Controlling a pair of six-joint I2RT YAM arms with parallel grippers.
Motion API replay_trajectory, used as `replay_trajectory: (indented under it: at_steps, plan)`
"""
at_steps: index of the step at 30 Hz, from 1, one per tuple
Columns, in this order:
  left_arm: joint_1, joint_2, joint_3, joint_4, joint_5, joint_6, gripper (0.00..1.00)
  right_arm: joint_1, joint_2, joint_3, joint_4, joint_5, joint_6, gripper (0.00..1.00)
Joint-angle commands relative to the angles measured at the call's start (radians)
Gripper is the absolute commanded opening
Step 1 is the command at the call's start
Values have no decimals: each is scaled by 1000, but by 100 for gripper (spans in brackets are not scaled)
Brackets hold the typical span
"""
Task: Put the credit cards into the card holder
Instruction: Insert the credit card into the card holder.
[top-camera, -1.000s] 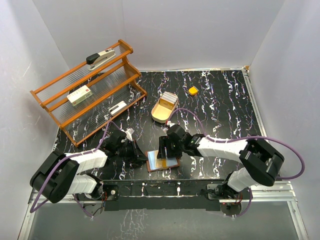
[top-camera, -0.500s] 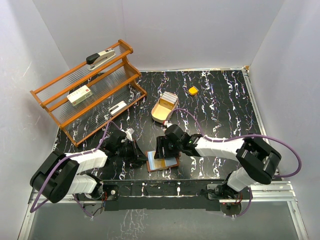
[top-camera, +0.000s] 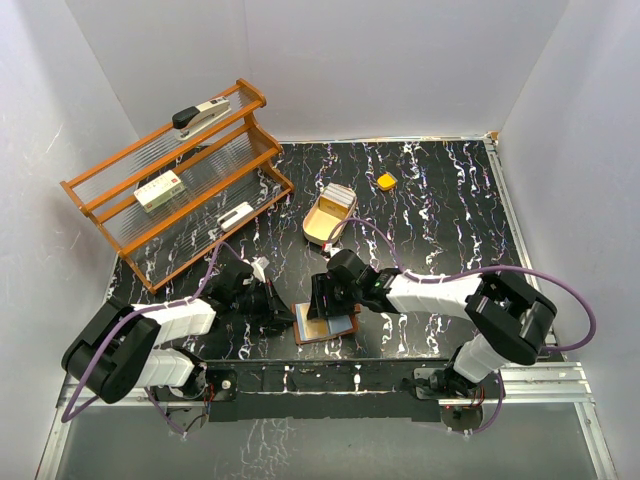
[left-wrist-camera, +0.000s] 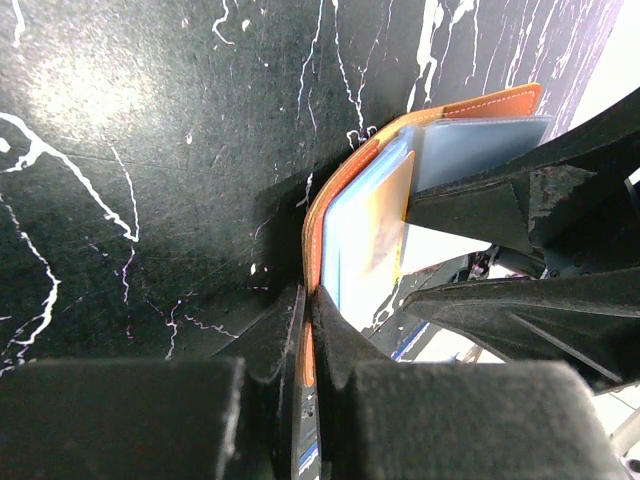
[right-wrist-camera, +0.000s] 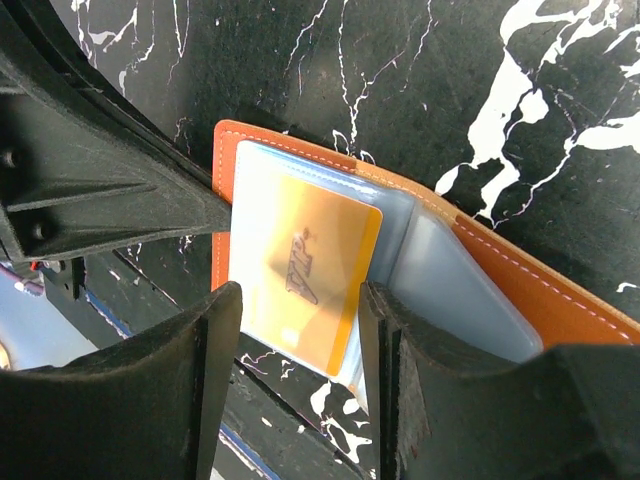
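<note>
The card holder (top-camera: 345, 324) lies open on the black marbled table near the front edge, an orange-brown wallet with clear sleeves (right-wrist-camera: 470, 290). My left gripper (top-camera: 283, 318) is shut on its left edge (left-wrist-camera: 312, 230), the leather pinched between the fingertips (left-wrist-camera: 308, 300). A yellow-orange credit card (right-wrist-camera: 305, 270) lies on the sleeves, also in the left wrist view (left-wrist-camera: 375, 230). My right gripper (top-camera: 328, 300) hangs over it, open (right-wrist-camera: 300, 330). Its jaws stand apart on either side of the card's near end. More flat cards (top-camera: 340, 198) stand in a tan oval tray (top-camera: 318, 228).
A wooden rack (top-camera: 108, 205) stands at the back left with a stapler (top-camera: 200, 115), a white-and-green box (top-camera: 158, 190) and a small white item (top-camera: 235, 215). A small yellow block (top-camera: 386, 181) lies at the back. White walls close in three sides.
My right gripper has shifted a little to the left over the open card holder and its jaws have narrowed. The left gripper has kept its hold and not moved.
</note>
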Motion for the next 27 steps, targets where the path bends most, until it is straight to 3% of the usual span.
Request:
replay_trajectory:
  at_steps: [1,10,16,27]
  plan:
    - [-2,-9,40,-7,7,13,0,10,-9,53,43,-17,-16,48]
    - [-2,-20,76,-77,-2,58,0,2,-83,159,-165,121,-123,54]
    - [-3,-9,90,-71,17,56,0,-63,-81,315,-283,243,-307,57]
    - [-3,1,111,-102,46,93,0,-238,132,638,-293,436,-644,61]
